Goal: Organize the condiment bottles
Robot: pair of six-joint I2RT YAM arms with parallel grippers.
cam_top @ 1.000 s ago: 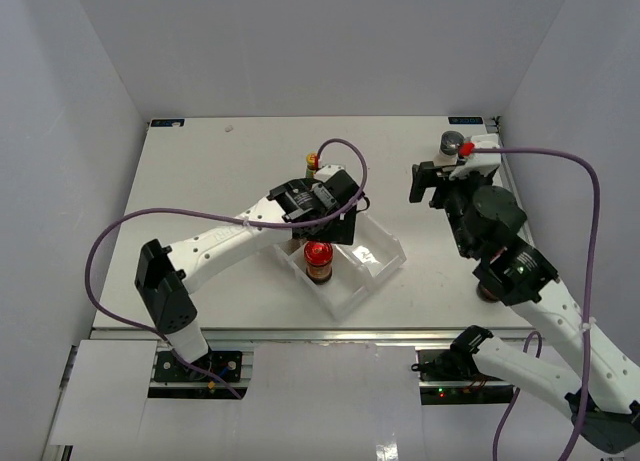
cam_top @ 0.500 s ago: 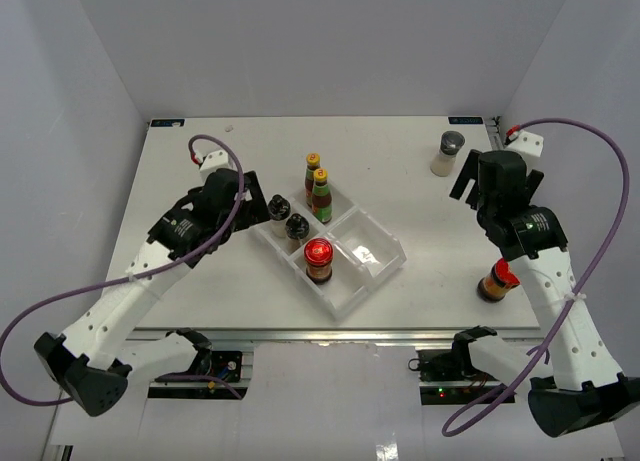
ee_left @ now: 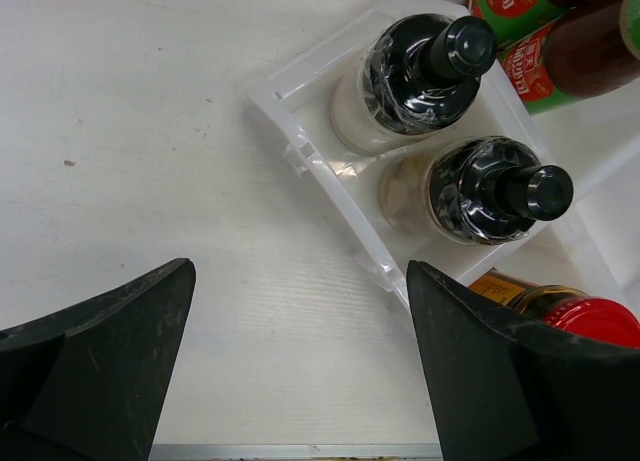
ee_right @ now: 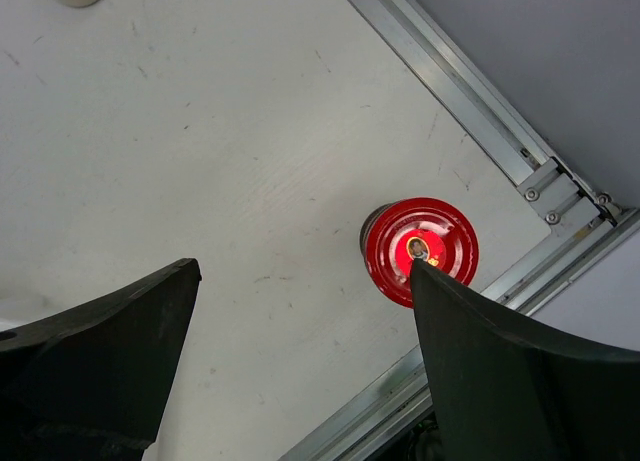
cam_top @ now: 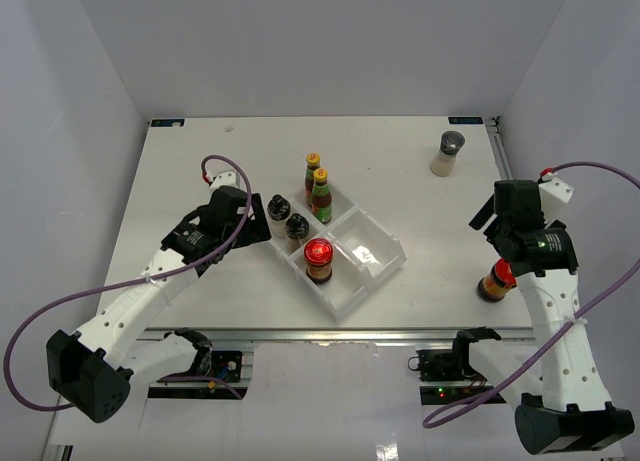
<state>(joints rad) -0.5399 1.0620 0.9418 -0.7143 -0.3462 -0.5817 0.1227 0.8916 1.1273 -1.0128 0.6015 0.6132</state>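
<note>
Standing half-hidden overhead, red-lidded jar (cam_top: 491, 287), lid (ee_right: 410, 236) plain from right wrist.

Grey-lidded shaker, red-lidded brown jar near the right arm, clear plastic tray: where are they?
Grey-lidded shaker (cam_top: 453, 142): top view, its lid.
Red-lidded brown jar (ee_right: 415, 236): right wrist view, lid centre.
Clear plastic tray (cam_top: 380, 243): top view, bare floor of empty compartment.

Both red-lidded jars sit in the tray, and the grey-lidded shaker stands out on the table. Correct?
Only one red-lidded jar sits in the tray; the other jar stands on the table beside the right arm, as the top view shows. The grey-lidded shaker is on the table.
</note>
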